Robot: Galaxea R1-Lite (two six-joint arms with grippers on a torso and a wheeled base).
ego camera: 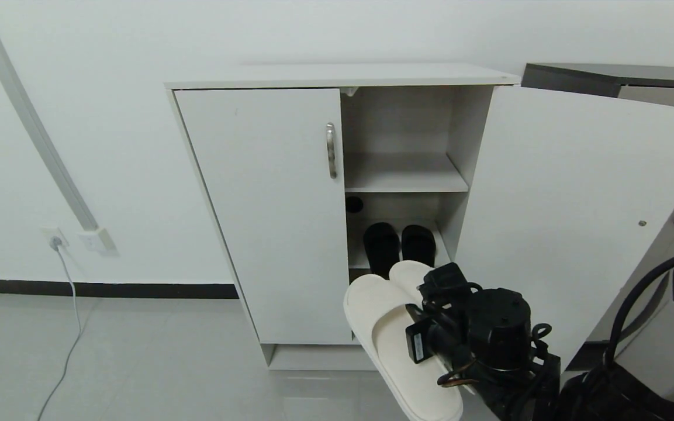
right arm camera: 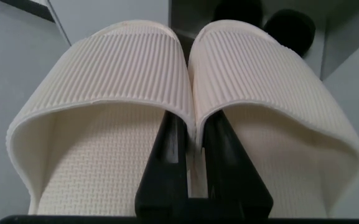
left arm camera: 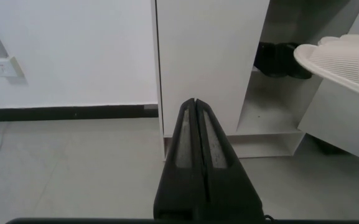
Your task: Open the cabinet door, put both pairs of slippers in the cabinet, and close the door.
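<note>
The white slippers point(ego camera: 383, 327), gripped only by their touching inner edges in the right jaws (left jaws clenched empty), could be dislodged against the black slippers point(ego camera: 382, 245) already shelved.

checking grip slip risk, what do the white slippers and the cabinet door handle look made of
The white slippers look like soft foam or rubber, matte, with ribbed straps and textured insoles. The door handle seems brushed metal, going by its silvery sheen.

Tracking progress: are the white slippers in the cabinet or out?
Out. The right gripper clamps both white slippers in front of the open cabinet; the black slippers sit on a shelf inside.
</note>
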